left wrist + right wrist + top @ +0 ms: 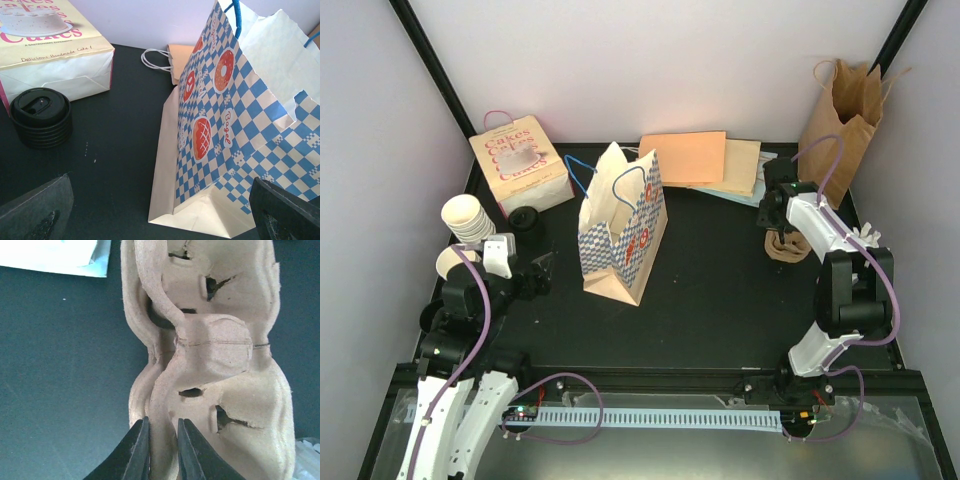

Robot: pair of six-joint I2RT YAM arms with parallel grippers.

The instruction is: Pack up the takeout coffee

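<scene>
A stack of cream ribbed paper cups (465, 216) and one more cup (450, 262) stand at the far left. A stack of black lids (527, 222) sits in front of the cake box; it also shows in the left wrist view (41, 116). My left gripper (533, 276) is open and empty, well above the table between the lids and a blue-checkered bagel bag (225, 125); in its wrist view (160, 212) the fingers stand wide apart. My right gripper (778, 230) is part open around the rim of a brown pulp cup carrier (215, 355) at the right (786, 247).
A pink "Cakes" box (518, 164) stands at the back left. The checkered bag (620, 225) stands open mid-table. Orange and tan envelopes (688, 156) lie behind it. A tall brown paper bag (842, 112) stands at the back right corner.
</scene>
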